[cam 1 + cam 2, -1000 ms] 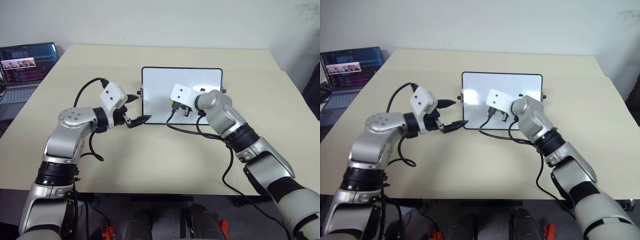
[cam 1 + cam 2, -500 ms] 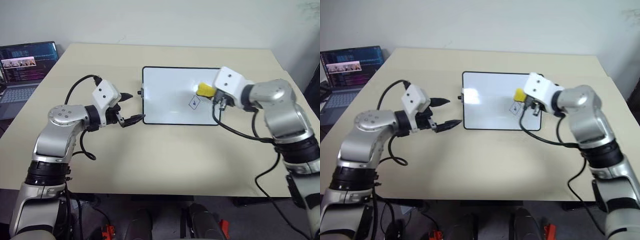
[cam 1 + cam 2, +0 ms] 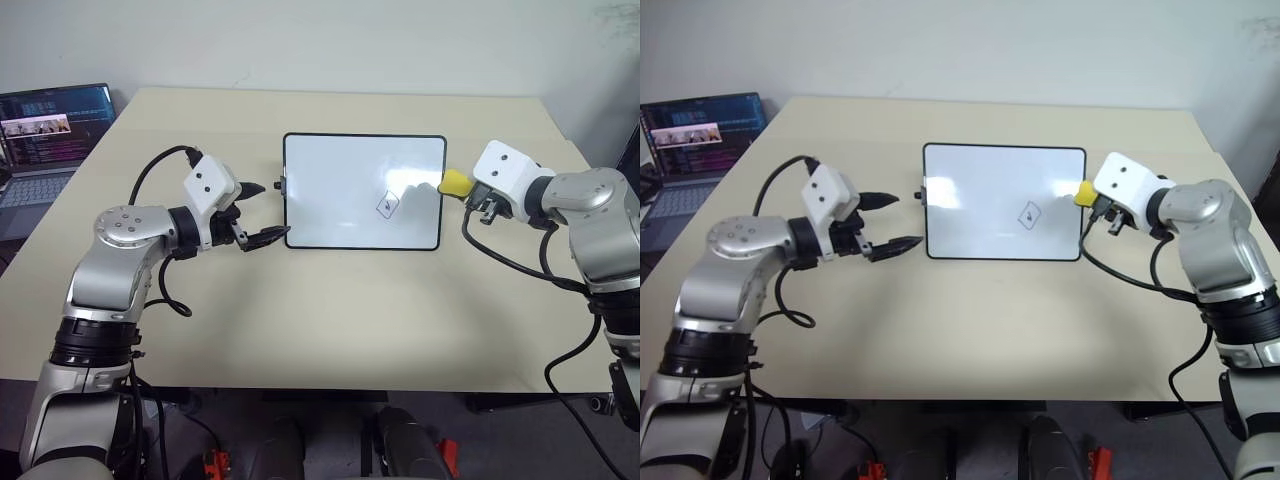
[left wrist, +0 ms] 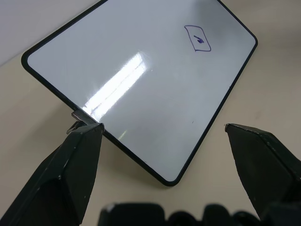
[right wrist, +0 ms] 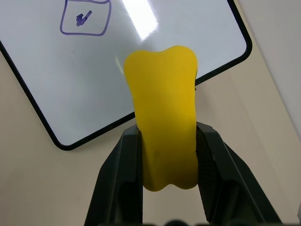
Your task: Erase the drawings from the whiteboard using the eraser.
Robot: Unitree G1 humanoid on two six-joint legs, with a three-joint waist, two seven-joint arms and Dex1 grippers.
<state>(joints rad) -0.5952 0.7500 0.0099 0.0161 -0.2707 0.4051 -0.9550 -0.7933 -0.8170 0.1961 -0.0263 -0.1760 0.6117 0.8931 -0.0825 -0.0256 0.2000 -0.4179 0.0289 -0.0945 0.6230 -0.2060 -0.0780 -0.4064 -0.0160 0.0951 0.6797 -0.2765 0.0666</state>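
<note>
The whiteboard point(image 3: 340, 170) lies flat mid-table with one blue drawing point(image 3: 388, 205), a diamond outline with a scribble inside, on its right half. My right gripper point(image 3: 462, 186) is shut on the yellow eraser point(image 3: 453, 182) and hovers just off the board's right edge. In the right wrist view the eraser point(image 5: 164, 117) is squeezed between the two fingers point(image 5: 123, 174), above the board's edge, with the drawing point(image 5: 85, 18) beyond it. My left gripper point(image 3: 262, 213) is open at the board's left edge, one fingertip right by the small black knob point(image 3: 279, 186). The left wrist view shows the drawing point(image 4: 198, 38) far across the board.
An open laptop point(image 3: 48, 140) stands at the table's far left corner. The beige table point(image 3: 320, 310) spreads wide in front of the board. Cables loop from both wrists over the tabletop.
My right arm swept right across the board with the eraser and now hangs past its right edge. The drawing, hidden a second ago, now shows. My left gripper moved a little to the left.
</note>
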